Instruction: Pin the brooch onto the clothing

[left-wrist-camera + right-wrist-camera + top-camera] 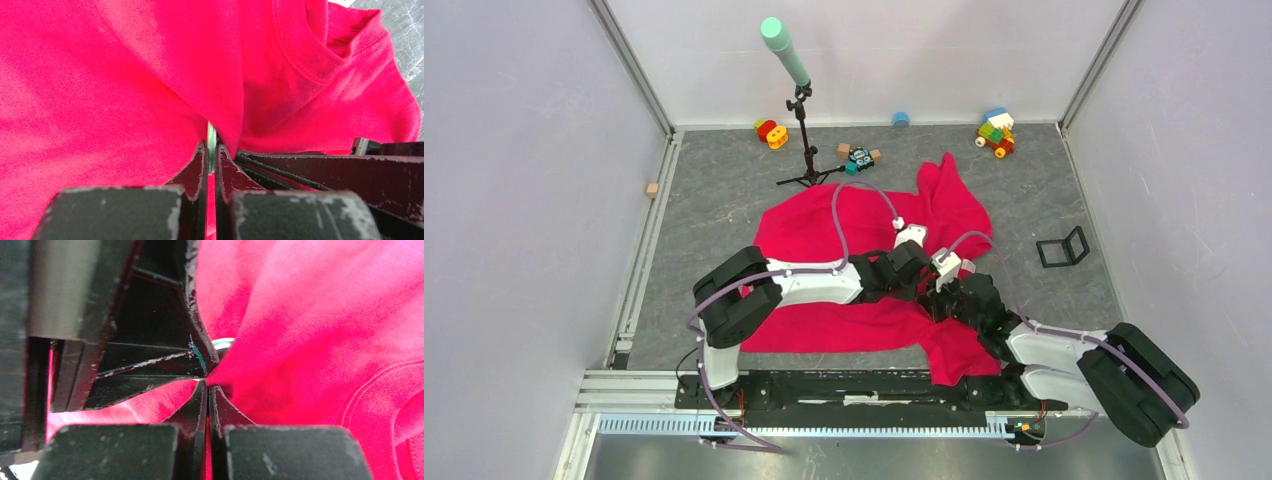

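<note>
Left arm (809, 283), right arm (1049, 350): white shells, bulky black joint housings, lilac cables looping alongside. Left gripper (211, 148), right gripper (207, 385): black wedge fingers, pale-scuffed edges. Base rail (864, 385), six o'clock: black.

Top view overhead, rearward; wrist views hugging clothing (100, 100)

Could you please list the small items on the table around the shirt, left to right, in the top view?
A wooden cube, red-and-yellow toy, toy car, blue cap, colourful brick toy, black stand.
</note>
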Action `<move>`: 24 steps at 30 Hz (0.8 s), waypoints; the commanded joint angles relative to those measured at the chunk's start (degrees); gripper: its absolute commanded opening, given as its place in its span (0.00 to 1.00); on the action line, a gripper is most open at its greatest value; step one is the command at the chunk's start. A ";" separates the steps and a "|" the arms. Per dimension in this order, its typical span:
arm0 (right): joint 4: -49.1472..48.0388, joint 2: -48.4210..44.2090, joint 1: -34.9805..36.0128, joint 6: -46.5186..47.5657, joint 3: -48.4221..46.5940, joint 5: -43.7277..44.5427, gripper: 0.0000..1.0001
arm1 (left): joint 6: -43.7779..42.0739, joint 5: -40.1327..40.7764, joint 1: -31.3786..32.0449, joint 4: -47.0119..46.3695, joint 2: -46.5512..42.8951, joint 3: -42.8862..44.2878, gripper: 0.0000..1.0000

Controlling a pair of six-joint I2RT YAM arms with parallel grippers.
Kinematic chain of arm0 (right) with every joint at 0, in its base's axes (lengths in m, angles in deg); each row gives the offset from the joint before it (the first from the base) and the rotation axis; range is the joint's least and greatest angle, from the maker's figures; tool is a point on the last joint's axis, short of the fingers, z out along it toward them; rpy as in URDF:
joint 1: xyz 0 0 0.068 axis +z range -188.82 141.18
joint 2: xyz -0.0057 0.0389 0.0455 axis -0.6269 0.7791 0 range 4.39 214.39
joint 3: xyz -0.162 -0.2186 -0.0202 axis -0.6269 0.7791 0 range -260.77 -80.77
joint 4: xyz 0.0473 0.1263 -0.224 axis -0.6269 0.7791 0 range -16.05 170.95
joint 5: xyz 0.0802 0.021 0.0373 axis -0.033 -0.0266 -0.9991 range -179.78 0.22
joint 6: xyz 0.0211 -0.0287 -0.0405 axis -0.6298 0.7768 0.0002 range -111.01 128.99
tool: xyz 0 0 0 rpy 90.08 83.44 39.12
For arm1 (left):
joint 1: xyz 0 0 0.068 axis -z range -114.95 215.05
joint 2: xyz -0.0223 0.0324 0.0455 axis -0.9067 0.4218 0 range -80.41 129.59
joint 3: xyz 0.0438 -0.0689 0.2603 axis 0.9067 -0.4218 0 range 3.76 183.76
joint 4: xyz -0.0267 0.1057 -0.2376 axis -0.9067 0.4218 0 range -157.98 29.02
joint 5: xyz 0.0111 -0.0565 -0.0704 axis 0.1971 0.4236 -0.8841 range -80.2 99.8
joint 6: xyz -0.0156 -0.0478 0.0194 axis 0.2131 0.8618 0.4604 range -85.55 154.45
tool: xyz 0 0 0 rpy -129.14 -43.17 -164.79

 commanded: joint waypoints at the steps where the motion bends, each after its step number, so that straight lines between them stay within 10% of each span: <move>1: -1.12 3.05 0.51 0.57 -1.14 -1.83 0.00 | -0.42 0.98 -0.23 -7.13 -3.56 -3.52 0.02; 24: -2.99 8.64 0.63 -0.42 -1.05 -8.41 0.00 | 5.25 -10.71 -4.00 -34.33 -9.85 -18.62 0.02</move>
